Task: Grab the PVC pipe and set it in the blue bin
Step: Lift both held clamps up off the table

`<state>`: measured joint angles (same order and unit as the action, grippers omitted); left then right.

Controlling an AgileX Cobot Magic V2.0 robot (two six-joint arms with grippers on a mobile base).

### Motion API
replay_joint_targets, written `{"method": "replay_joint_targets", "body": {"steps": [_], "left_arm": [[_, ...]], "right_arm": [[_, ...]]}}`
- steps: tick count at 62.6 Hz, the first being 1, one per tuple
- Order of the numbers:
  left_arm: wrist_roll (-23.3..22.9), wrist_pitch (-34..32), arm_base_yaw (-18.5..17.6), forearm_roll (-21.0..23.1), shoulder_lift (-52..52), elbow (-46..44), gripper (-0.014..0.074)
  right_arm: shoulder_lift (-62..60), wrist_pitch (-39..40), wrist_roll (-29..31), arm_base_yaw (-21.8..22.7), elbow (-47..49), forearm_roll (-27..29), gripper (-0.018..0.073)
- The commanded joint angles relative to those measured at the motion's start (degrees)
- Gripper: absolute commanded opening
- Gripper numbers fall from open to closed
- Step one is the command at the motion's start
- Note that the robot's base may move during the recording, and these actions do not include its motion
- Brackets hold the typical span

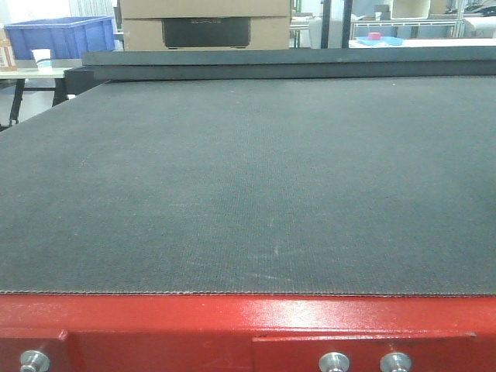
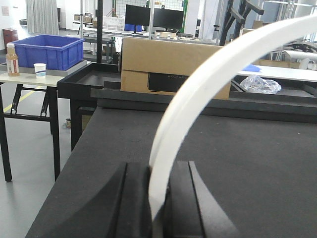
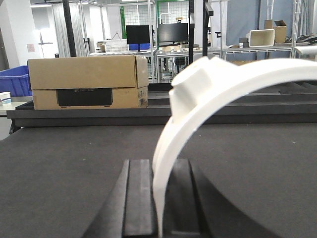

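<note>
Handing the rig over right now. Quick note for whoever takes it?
Left end effector: shut on the pipe, which arcs up from between its fingers.
Right end effector: also shut on a white pipe arc. Cannot tell whether it is the same piece.
Bin: on the side table, off the far left of the mat. Its inside is not visible.
Done: grasp.
Left: carry the pipe to the bin and release it.
</note>
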<state>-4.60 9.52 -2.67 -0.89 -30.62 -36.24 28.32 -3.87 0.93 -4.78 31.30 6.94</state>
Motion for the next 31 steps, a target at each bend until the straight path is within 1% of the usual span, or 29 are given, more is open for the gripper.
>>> {"method": "replay_joint_targets", "body": {"steps": [1,31], "left_arm": [[-0.2,-1.6,0.1,0.5,0.3,0.0,-0.0111],[-0.2,-1.6,0.1,0.5,0.3,0.0,-0.0111]], "right_arm": [[-0.3,1.0,0.2,0.0,-0.1,-0.3,-0.0160],[-0.3,1.0,0.2,0.0,-0.1,-0.3,-0.0160]]}}
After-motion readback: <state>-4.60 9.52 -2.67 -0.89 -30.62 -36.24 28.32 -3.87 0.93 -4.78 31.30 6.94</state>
